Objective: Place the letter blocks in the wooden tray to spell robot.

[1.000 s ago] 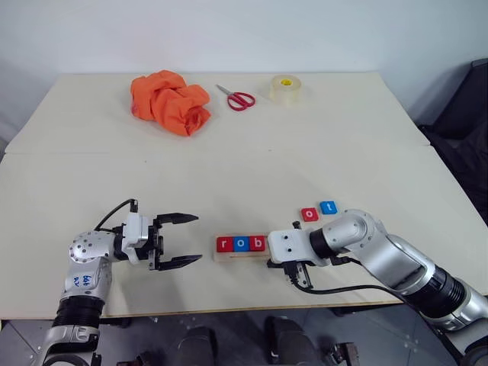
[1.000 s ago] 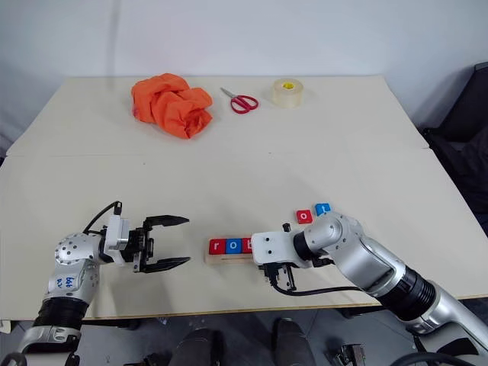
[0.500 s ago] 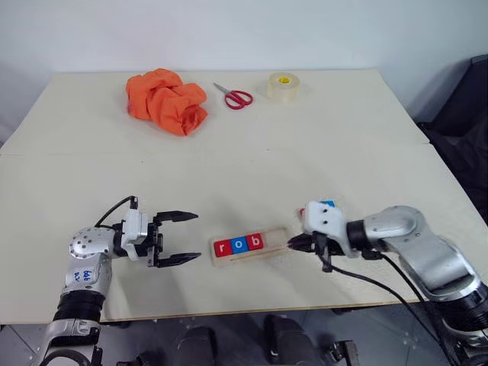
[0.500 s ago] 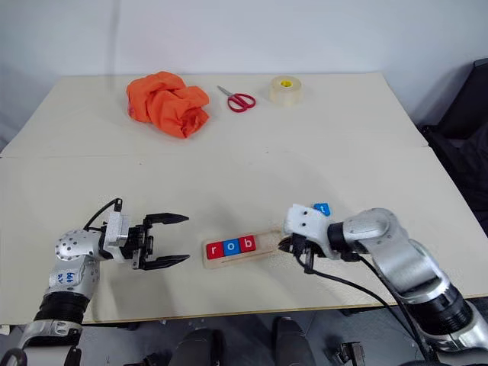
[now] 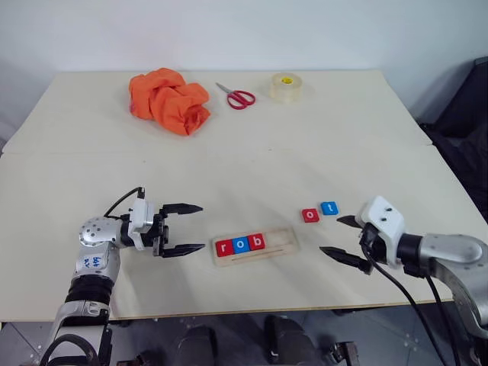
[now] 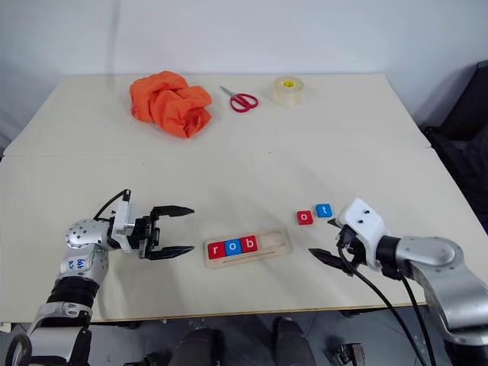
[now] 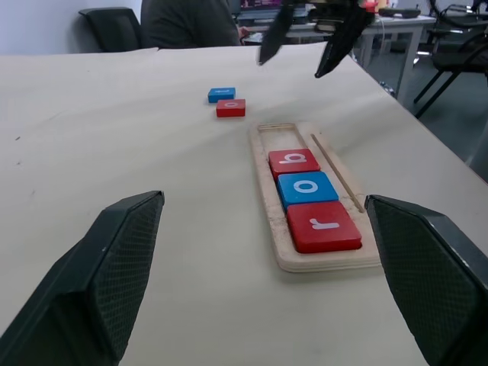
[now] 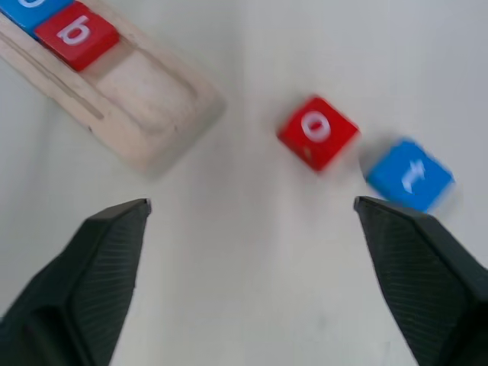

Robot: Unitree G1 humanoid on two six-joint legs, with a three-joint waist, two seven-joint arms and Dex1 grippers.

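Wooden tray [image 5: 255, 245] on counter [image 5: 244, 152] holding r, o, b blocks [image 5: 240, 244], loose red o block [image 5: 309, 215] next to blue t block [image 5: 329, 207], right end effector [image 5: 345, 238] spread wide, empty, left end effector [image 5: 185, 228] spread wide beside tray

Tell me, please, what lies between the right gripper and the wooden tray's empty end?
Only bare table: the head view shows nothing between the right gripper and the wooden tray.

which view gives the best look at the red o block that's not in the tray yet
The right wrist view: the red o block sits close, slightly blurred, letter readable, beside the blue t block. Both eye views show it small, right of the wooden tray. The left wrist view shows it far off.
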